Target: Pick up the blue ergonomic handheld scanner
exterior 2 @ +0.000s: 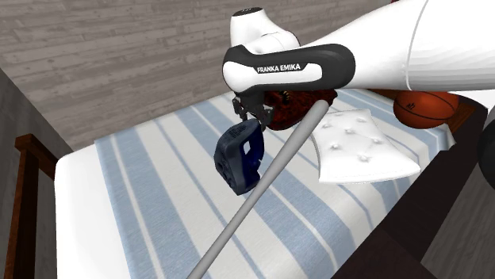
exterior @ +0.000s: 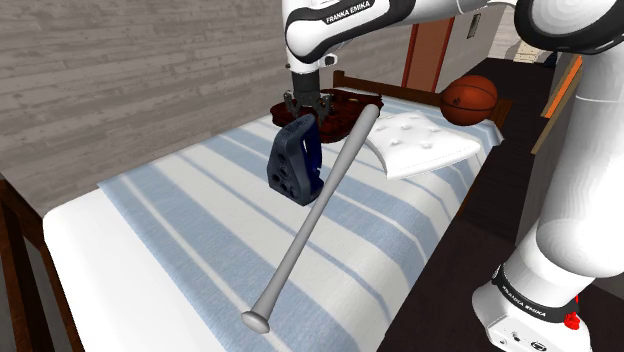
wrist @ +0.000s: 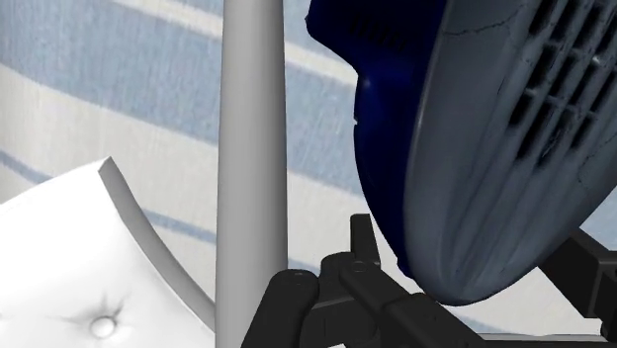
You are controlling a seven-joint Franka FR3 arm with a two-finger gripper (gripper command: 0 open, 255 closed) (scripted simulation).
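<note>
The dark blue handheld scanner hangs upright from my black gripper, which is shut on its top end over the striped bed. In the second exterior view the scanner sits just below the gripper, beside a long grey bat. From the wrist, the scanner's blue body and grey vented face sit between the fingers of the gripper. Whether its lower end touches the cover is unclear.
The grey bat lies slantwise across the bed, right next to the scanner. A white pillow lies at the head end, with a dark red-brown object and a basketball behind. A wooden frame edges the bed's foot.
</note>
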